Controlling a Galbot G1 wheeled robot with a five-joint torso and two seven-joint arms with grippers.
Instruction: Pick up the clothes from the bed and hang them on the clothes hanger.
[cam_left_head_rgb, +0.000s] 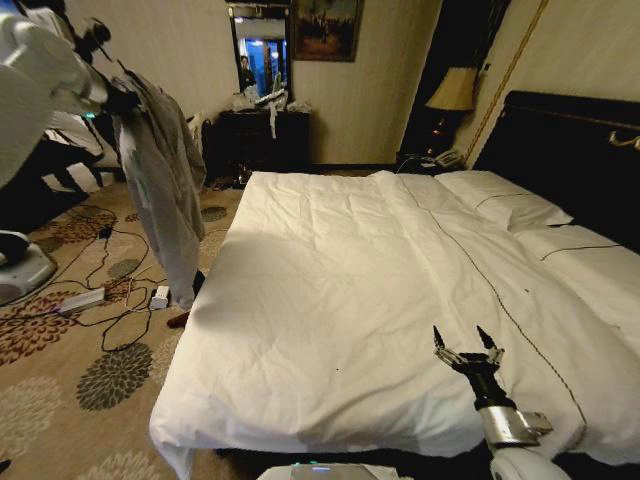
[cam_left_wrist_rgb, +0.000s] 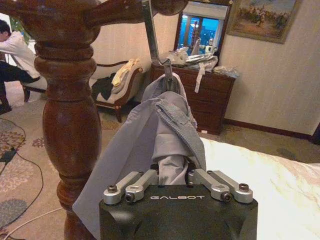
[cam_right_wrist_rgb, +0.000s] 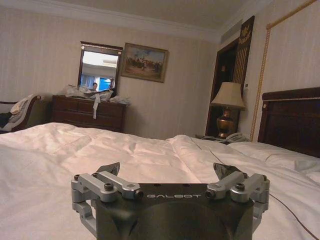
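Observation:
The clothes (cam_left_head_rgb: 162, 190), a light grey shirt, hang high off the floor to the left of the bed (cam_left_head_rgb: 330, 300). My left gripper (cam_left_head_rgb: 118, 100) is raised at the top left and shut on them. In the left wrist view the left gripper (cam_left_wrist_rgb: 172, 172) pinches the grey fabric (cam_left_wrist_rgb: 150, 135). The clothes hanger is the wooden coat stand (cam_left_wrist_rgb: 70, 115); its metal hook comes down from an arm to the grey fabric. My right gripper (cam_left_head_rgb: 467, 345) hovers open and empty low over the white duvet (cam_right_wrist_rgb: 125, 155) near the bed's front edge, its fingers (cam_right_wrist_rgb: 110, 169) spread.
Cables and a power strip (cam_left_head_rgb: 80, 298) lie on the patterned carpet left of the bed. A dark dresser (cam_left_head_rgb: 265, 140) with a mirror stands at the far wall. A lamp (cam_left_head_rgb: 452, 90) and the dark headboard (cam_left_head_rgb: 570, 140) are at the right. An armchair (cam_left_wrist_rgb: 112, 85) stands behind the stand.

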